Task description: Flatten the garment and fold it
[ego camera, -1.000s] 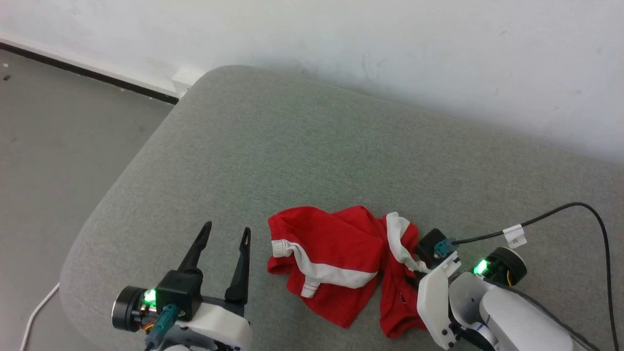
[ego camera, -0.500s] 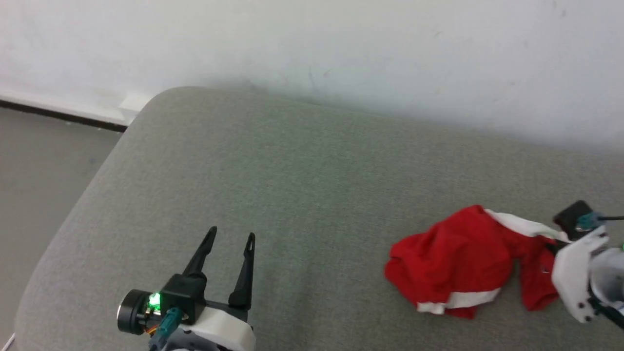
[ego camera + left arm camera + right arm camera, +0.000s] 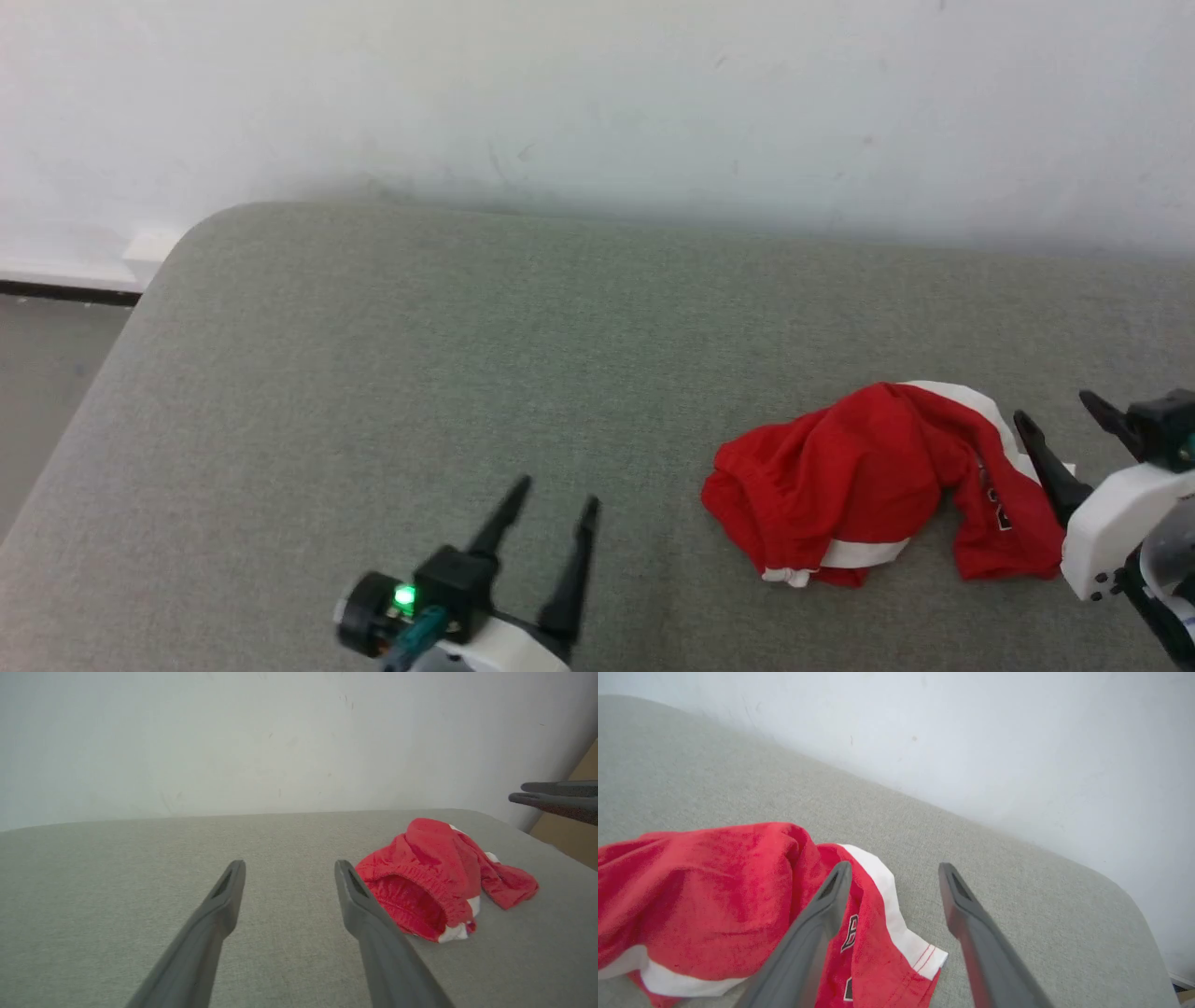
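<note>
The garment [image 3: 859, 476] is a pair of bright red shorts with white stripes, lying crumpled on the grey cushion [image 3: 467, 355] at the right. Its gathered waistband opening [image 3: 416, 896] faces my left gripper [image 3: 289, 865], which hovers open and empty a short way to the garment's left [image 3: 556, 495]. My right gripper [image 3: 1053, 408] stands open just above the garment's right end, with nothing between its fingers. In the right wrist view that gripper [image 3: 894, 868] straddles the white-striped hem [image 3: 901, 933], next to a small dark print [image 3: 851, 927]. The right fingers [image 3: 551, 795] also show from the left wrist.
A white wall [image 3: 597, 112] runs close behind the cushion. The cushion's rounded left corner [image 3: 187, 233] drops to grey floor [image 3: 37, 373] with a dark baseboard. Its right end curves away [image 3: 1134, 914]. A tan board [image 3: 570, 830] stands beyond that end.
The head camera has swung right. The right gripper dragged the garment rightward across the cushion, then opened and let it go. The garment now lies in a new bunched heap.
</note>
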### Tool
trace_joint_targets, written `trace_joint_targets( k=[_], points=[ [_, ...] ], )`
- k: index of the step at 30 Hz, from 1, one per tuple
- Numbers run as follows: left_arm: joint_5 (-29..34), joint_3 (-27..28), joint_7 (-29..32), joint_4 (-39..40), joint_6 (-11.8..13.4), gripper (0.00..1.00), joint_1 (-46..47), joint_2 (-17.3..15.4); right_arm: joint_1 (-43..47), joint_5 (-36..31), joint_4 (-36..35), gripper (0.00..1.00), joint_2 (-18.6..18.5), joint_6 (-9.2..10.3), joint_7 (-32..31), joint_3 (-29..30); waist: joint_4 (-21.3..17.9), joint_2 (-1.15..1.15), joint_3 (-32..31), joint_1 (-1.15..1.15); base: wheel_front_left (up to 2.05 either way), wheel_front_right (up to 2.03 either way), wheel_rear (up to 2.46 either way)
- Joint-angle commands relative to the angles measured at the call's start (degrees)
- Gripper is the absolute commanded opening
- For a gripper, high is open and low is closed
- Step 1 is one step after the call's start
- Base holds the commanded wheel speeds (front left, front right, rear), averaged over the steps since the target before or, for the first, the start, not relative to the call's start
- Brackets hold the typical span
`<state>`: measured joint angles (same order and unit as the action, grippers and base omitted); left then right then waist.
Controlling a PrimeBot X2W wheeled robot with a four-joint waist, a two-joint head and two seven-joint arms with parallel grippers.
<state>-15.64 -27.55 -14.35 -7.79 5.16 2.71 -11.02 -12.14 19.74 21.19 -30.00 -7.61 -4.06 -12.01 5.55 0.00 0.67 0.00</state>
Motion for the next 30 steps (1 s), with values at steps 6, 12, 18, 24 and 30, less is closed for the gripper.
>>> trace_joint_targets(
  k=[6, 12, 18, 24, 30],
  points=[
    [-4.7, -5.4, 9.6, -2.0, -5.8, 1.0, 0.1, 3.0, 9.3, -6.2, -10.3, 1.0, 9.7, 0.12, 10.7, 11.3, -3.6, 0.0, -0.2, 0.0, 0.0, 0.0, 0.0],
    [-8.4, -8.8, 19.9, -3.6, -9.2, 1.0, 2.6, 4.1, 15.1, -11.5, -16.9, 1.0, 19.0, 0.12, 14.2, 16.4, -7.4, 0.0, 1.5, 0.0, 0.0, 0.0, 0.0],
    [-9.2, -9.6, 24.1, -6.9, -10.2, 1.0, 8.0, 4.6, 15.3, -13.9, -18.4, 1.0, 21.6, 0.12, 14.9, 16.4, -11.7, 0.0, 4.6, 0.0, 0.0, 0.0, 0.0],
    [-9.3, -9.2, 24.7, -10.8, -10.6, 1.0, 12.9, 4.6, 14.3, -14.5, -18.4, 1.0, 22.5, 0.12, 16.0, 17.6, -14.8, 0.0, 7.5, 0.0, 0.0, 0.0, 0.0],
    [-10.2, -10.5, 24.6, -11.5, -11.7, 0.0, 15.7, 4.2, 14.2, -15.1, -16.6, 1.0, 23.3, 0.12, 16.6, 18.3, -15.0, 0.0, 8.5, 0.0, 0.0, 0.0, 0.0]
  ],
)
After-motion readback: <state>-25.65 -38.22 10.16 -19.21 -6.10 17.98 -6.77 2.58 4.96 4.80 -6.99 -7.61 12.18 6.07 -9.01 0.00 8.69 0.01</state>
